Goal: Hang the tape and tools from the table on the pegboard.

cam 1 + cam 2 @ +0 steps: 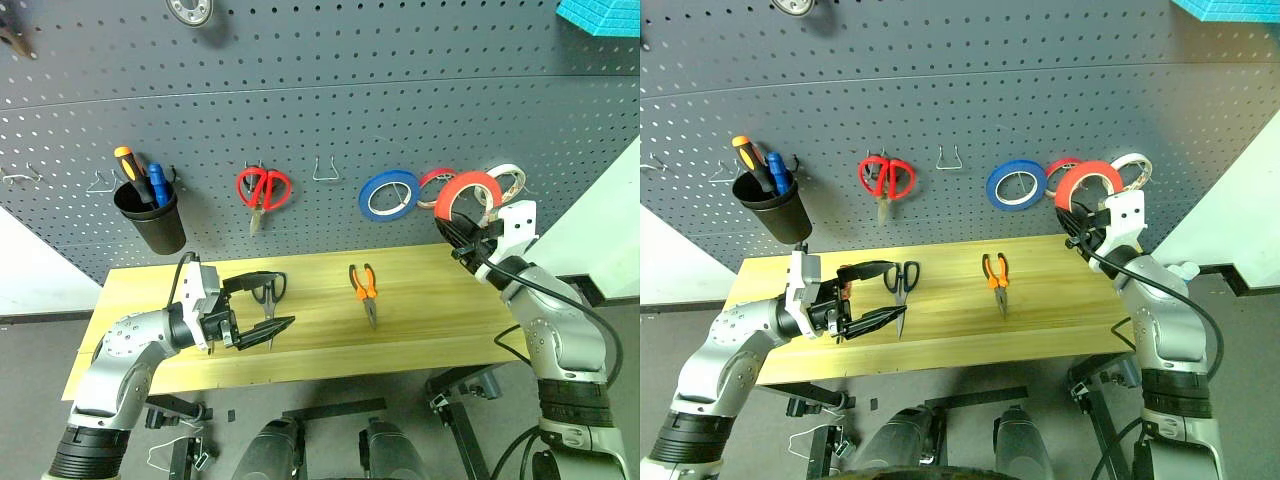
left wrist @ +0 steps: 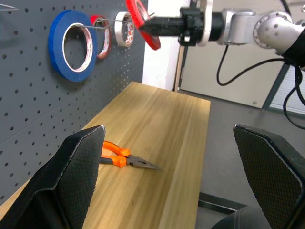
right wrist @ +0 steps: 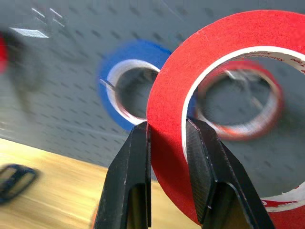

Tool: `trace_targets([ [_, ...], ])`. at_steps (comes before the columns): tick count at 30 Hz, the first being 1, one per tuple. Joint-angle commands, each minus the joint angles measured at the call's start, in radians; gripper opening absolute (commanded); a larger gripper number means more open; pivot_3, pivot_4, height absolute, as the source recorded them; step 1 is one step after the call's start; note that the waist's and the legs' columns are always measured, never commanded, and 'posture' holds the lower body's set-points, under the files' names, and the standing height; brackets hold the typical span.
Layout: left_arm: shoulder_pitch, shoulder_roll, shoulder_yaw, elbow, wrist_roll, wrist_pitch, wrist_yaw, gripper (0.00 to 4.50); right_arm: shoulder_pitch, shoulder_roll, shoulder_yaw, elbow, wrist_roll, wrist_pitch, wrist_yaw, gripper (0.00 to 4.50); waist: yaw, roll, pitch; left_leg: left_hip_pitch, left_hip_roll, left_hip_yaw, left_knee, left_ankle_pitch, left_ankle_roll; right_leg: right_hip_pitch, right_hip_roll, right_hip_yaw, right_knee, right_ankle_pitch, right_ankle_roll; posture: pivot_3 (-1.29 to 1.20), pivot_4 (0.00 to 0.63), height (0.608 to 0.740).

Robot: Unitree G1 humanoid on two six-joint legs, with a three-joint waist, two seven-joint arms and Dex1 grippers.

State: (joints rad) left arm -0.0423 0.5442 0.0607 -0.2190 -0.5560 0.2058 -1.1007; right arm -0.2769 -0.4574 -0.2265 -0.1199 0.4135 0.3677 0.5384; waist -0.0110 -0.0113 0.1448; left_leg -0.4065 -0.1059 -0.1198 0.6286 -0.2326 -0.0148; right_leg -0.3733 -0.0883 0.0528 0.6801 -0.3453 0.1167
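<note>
1. Your two head views look forward and down over the table (image 1: 420, 320) at the pegboard (image 1: 330, 90).
2. Your left wrist view faces along the table.
3. Your right wrist view sits close against the red tape roll (image 3: 224, 62), facing the pegboard.

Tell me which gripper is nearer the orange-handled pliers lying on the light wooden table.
Left. The open left gripper hovers over the table just left of the pliers; the right gripper, clamping the red tape roll, is up by the pegboard.
</note>
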Motion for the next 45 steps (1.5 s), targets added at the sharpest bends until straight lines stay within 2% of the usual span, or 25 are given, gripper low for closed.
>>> trace_targets([
  [1, -0.002, -0.002, 0.006, -0.022, -0.005, -0.021, 0.002, 4.5, -0.024, -0.003, 0.003, -0.056, 0.021, 0.003, 0.006, 0.68, 0.001, 0.0, 0.0, 0.0, 0.0, 0.0, 0.0, 0.0, 0.0, 0.0, 0.0, 0.0, 0.0, 0.0, 0.0, 0.04, 0.124, 0.74],
  [25, 0.025, 0.013, 0.015, -0.07, -0.02, 0.004, 0.02, 4.5, -0.087, 0.006, 0.027, 0.06, -0.052, -0.035, -0.024, 0.68, 0.001, 0.002, 0.005, 0.0, 0.0, 0.0, -0.001, 0.0, 0.0, 0.0, 0.0, 0.0, -0.002, 0.0, 0.0, 0.05, 0.15, 0.74],
  [37, 0.046, 0.026, 0.022, -0.107, -0.036, 0.022, 0.037, 4.5, -0.16, 0.018, 0.046, 0.213, -0.09, -0.114, -0.019, 0.68, 0.0, 0.001, 0.016, -0.001, 0.0, -0.001, -0.005, 0.0, 0.0, 0.0, 0.0, 0.0, -0.007, 0.0, 0.0, 0.07, 0.164, 0.74],
  [45, 0.05, 0.034, 0.026, -0.12, -0.042, 0.03, 0.046, 4.5, -0.228, 0.028, 0.06, 0.39, -0.147, -0.208, -0.036, 0.68, 0.0, 0.001, 0.018, -0.001, 0.0, -0.001, -0.012, 0.0, 0.0, 0.0, -0.001, 0.0, -0.013, 0.0, 0.0, 0.07, 0.169, 0.74],
])
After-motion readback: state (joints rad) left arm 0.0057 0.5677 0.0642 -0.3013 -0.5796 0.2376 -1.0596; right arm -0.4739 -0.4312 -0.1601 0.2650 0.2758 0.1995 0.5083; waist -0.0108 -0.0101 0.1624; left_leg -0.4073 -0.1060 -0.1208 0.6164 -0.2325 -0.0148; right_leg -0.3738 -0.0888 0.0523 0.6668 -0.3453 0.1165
